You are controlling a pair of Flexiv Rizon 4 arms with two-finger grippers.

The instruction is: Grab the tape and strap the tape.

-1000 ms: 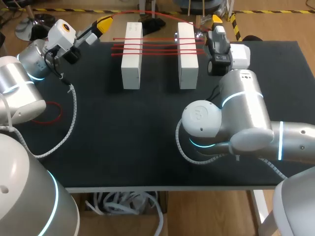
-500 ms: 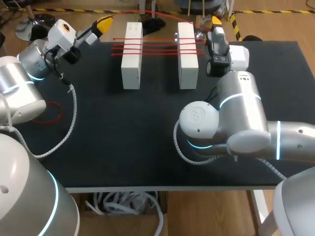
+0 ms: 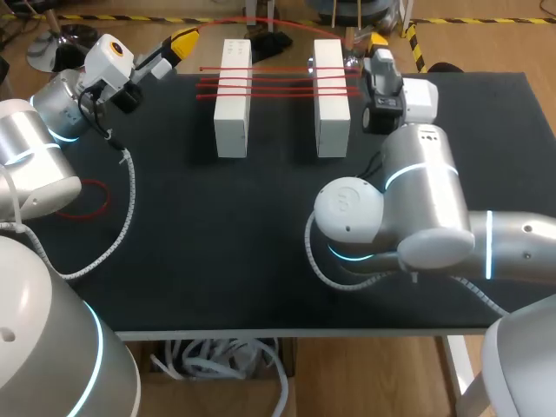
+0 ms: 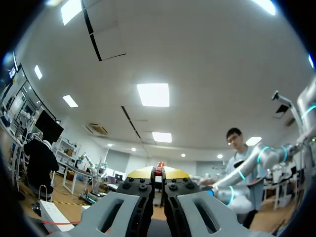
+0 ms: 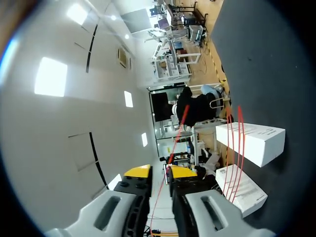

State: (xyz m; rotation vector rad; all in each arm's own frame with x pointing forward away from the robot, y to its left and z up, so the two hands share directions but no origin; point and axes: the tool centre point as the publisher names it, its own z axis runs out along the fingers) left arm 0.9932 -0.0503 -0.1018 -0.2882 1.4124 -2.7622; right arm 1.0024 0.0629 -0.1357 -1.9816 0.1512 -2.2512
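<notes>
1. Tape (image 3: 278, 82): far middle of the table (image 3: 217, 261), in several strands spanning the left white box (image 3: 233, 104) and the right white box (image 3: 331, 104). A free run arcs beyond them, from one gripper to the other.
2. Step, as I judge it: laying another turn. Pull both ends evenly and drop the strand parallel to the rest, with no crossing. Too hard a tug could shift a box.
3. Look: thin, red and cord-like, taut between the boxes, curved in the arc.
4. Left gripper (image 3: 182, 39), far left: clenched on the tape. Right gripper (image 3: 379, 39), far right: still closing on it.
5. Red loop (image 3: 91, 198): lies on the table at the left, apart.
</notes>
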